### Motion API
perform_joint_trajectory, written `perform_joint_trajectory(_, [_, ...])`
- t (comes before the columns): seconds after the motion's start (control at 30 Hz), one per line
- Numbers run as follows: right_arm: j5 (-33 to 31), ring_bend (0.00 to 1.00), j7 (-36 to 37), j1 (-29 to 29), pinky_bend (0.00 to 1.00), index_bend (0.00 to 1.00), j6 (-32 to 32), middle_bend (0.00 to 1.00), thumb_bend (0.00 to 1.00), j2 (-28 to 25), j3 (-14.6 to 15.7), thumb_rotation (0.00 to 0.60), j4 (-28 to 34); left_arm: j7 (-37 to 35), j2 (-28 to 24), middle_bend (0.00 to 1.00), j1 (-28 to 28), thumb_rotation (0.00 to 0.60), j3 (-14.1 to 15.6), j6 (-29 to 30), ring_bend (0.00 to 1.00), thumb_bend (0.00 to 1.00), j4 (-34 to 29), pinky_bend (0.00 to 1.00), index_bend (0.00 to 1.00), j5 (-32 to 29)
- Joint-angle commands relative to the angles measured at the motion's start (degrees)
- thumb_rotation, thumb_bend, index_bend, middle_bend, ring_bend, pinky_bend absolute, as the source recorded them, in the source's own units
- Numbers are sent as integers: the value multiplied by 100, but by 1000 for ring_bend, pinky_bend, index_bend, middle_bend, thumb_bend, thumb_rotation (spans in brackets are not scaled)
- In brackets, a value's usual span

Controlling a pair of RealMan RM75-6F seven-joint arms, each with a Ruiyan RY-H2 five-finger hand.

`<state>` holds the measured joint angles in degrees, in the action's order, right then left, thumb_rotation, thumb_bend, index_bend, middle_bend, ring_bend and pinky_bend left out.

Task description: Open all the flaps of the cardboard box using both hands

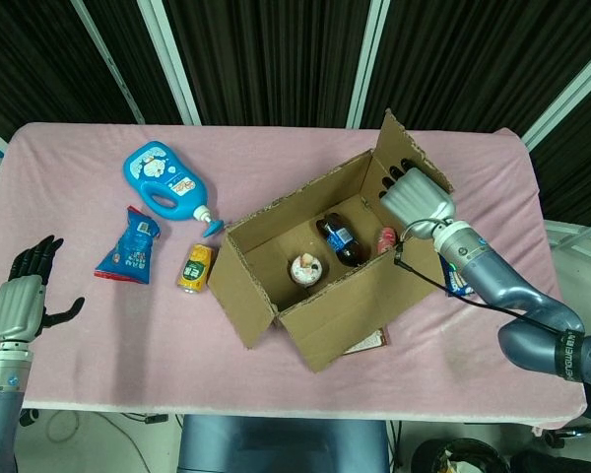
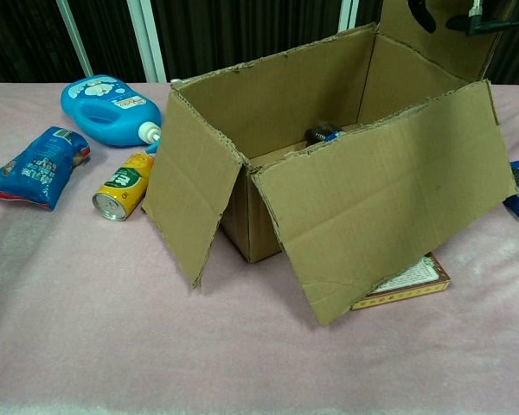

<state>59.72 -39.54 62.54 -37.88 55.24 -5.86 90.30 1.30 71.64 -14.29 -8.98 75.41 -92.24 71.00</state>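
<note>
My right hand (image 1: 414,197) presses flat, grasping nothing, against the upright right-end flap (image 1: 399,158) of the brown cardboard box (image 1: 315,266) mid-table, front and left flaps already down, this one left, while my left hand (image 1: 25,291) idles open far left.

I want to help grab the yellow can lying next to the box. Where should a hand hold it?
Probably around the middle of the yellow can, coming from above. It lies on its side with clear cloth on its left and the box's left flap right against its other side, between the snack bag and cardboard box.
</note>
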Motion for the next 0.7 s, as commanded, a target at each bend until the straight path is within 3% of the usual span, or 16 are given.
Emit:
perform_joint_trajectory(0.03, [-217, 208, -70, -22, 220, 423, -60, 278, 525, 5, 44, 600, -75, -4, -2, 0, 3, 600, -2, 0, 0, 239, -3, 0, 0, -3])
perform_joint_trajectory(0.7, [-1814, 208, -440, -161, 220, 408, -240, 276, 523, 44, 435, 600, -407, -10, -15, 0, 15, 600, -2, -12, 0, 239, -35, 0, 0, -5])
